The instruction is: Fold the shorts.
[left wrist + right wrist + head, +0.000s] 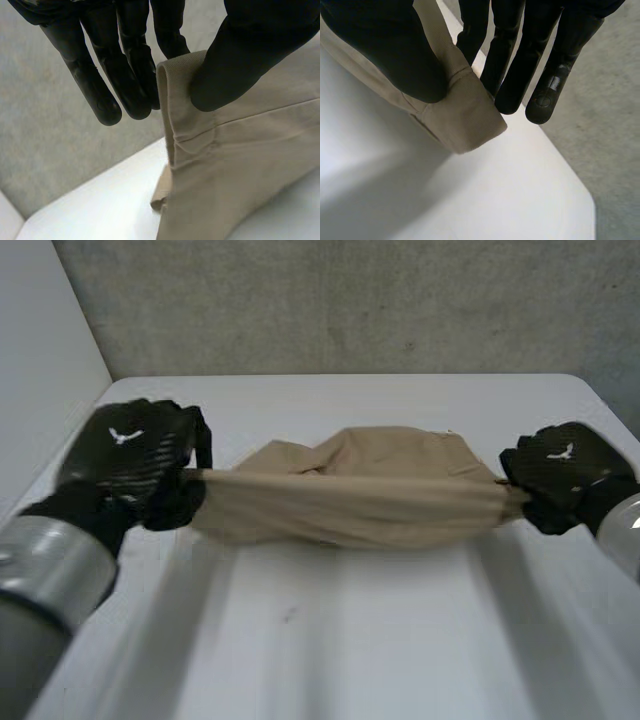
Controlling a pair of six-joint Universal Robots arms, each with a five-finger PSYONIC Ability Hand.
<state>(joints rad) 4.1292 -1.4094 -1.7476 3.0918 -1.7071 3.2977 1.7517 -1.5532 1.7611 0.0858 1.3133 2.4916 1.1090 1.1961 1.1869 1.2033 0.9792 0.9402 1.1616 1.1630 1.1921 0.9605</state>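
Observation:
Tan shorts (355, 495) hang stretched between my two hands just above the white table (330, 640), their far part resting on it. My left hand (135, 460) holds the shorts' left end. In its wrist view the thumb (235, 65) pinches the hemmed corner (182, 100) against the fingers (130, 75). My right hand (560, 475) holds the right end. There its thumb (395, 55) presses a folded corner of the shorts (465, 115) against the fingers (520, 60).
A grey wall (350, 300) stands behind the table's far edge. A pale side wall (40, 350) runs along the left. The table's right edge (570, 170) lies below my right hand, with grey floor (615, 150) beyond it.

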